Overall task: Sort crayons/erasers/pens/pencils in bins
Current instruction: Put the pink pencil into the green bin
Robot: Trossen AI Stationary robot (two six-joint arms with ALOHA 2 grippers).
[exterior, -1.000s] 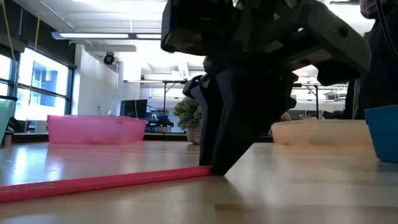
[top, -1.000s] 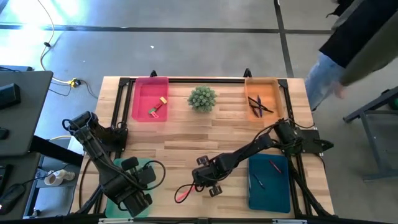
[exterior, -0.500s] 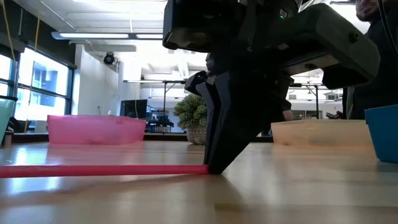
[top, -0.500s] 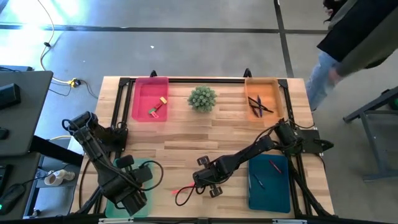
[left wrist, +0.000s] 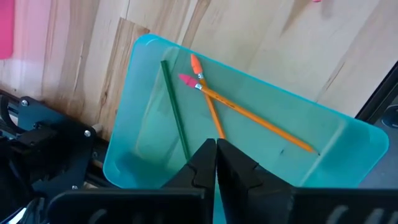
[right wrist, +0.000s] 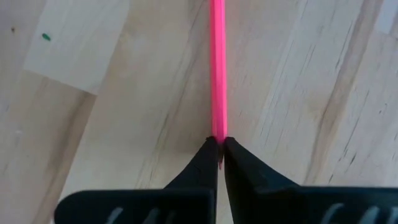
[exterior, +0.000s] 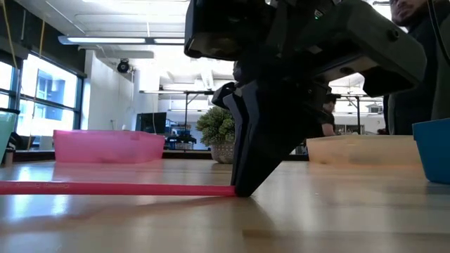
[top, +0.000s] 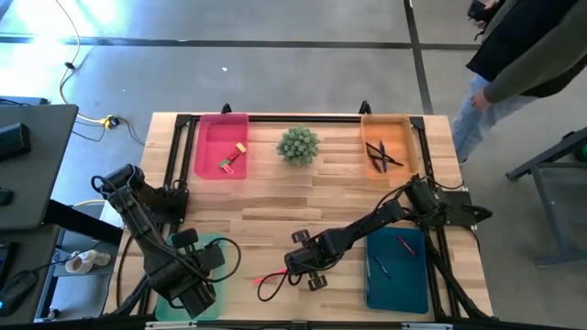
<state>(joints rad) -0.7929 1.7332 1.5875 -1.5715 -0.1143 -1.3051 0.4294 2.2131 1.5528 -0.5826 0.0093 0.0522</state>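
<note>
Right gripper [top: 286, 272] sat low at the table's [top: 275, 206] 6 o'clock edge, fingertips [right wrist: 214, 149] pinching 1 end of the pink pencil [right wrist: 217, 68], its free end raised off the wood (pointing toward 9 o'clock). Left gripper [left wrist: 216, 149] hovered pressed together, empty, over the light green bin [left wrist: 348, 134] at 8 o'clock, holding 2 orange pencils [left wrist: 249, 115] and 1 green pencil [left wrist: 174, 109].

No lettering, label, brand or number can be read anywhere, not on the bins, the arms or the table; faint marks along the pink pencil [exterior: 105, 188] are too small to make out.
</note>
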